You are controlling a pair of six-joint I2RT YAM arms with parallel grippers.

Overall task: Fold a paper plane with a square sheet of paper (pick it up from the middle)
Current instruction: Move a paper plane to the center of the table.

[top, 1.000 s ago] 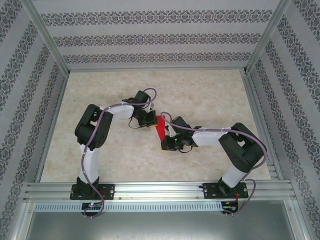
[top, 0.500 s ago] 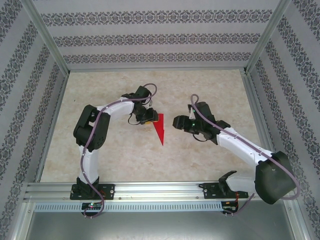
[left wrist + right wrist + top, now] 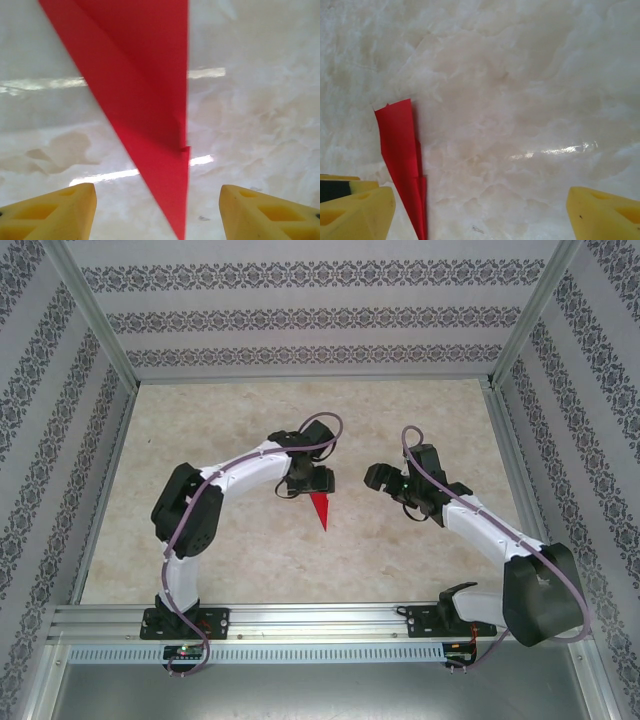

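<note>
paper plane (image 3: pixel 145 100) lies flat beneath left tool (image 3: pixel 157 200), its jaws spread.

We note the right gripper (image 3: pixel 480 214), its two yellow fingertips (image 3: pixel 357 210) standing wide apart at the lower corners of the frame. The red paper plane (image 3: pixel 400 150) lies flat on the pale marbled table (image 3: pixel 530 75), just beside the frame-left fingertip; we cannot tell whether they touch. Its blunt end points up-frame, and the body narrows toward the bottom edge. A glare streak (image 3: pixel 550 149) crosses the table further right.
</note>
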